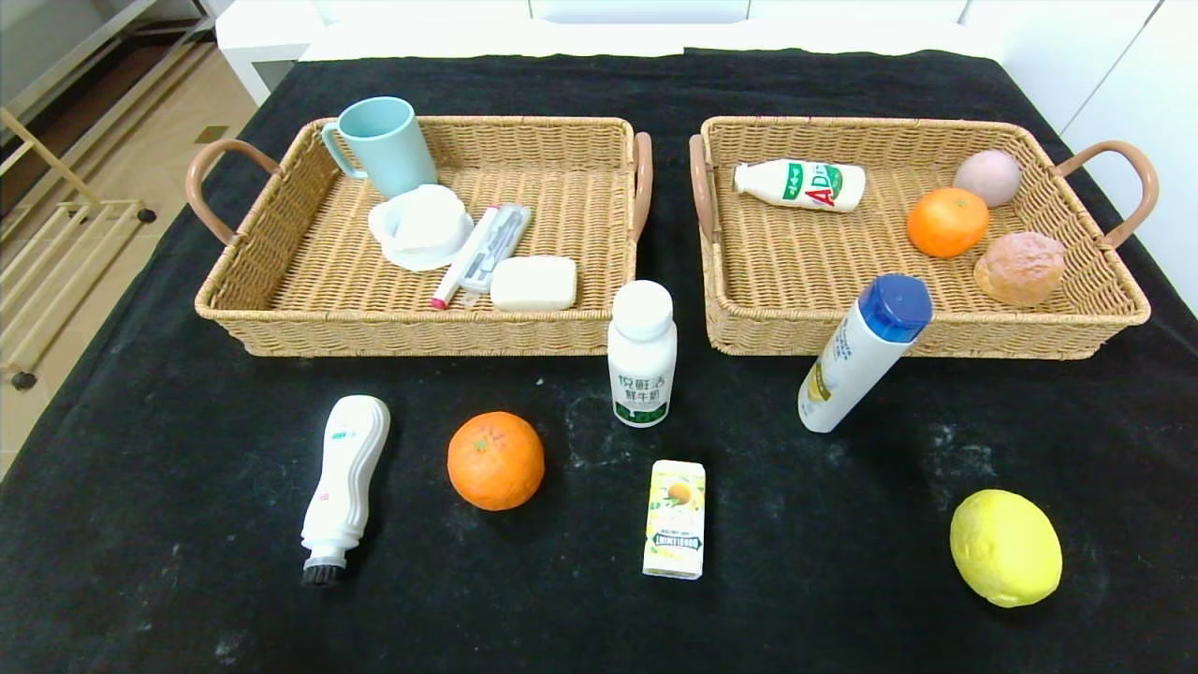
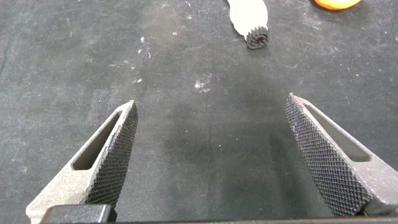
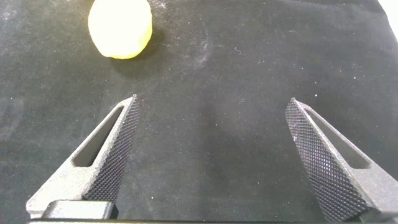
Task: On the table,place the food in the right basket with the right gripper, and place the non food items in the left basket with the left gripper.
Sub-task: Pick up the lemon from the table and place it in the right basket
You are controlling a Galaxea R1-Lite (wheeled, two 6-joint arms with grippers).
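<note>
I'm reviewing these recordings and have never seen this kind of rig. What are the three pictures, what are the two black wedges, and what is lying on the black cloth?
A two-armed robot faces a black-clothed table. The wide picture comes from its head camera; the other two come from cameras on its wrists.

The textured black wedges are gripper fingers. The left gripper and right gripper are both open and hold nothing.

On the cloth: a wavy white bottle with a black brush tip, an orange, a white milk bottle with a green label, a small yellow-white juice carton, a white tube with a blue cap and a yellow lemon.

Behind them stand two tan wicker baskets: the left basket holds household items, the right basket food.
</note>
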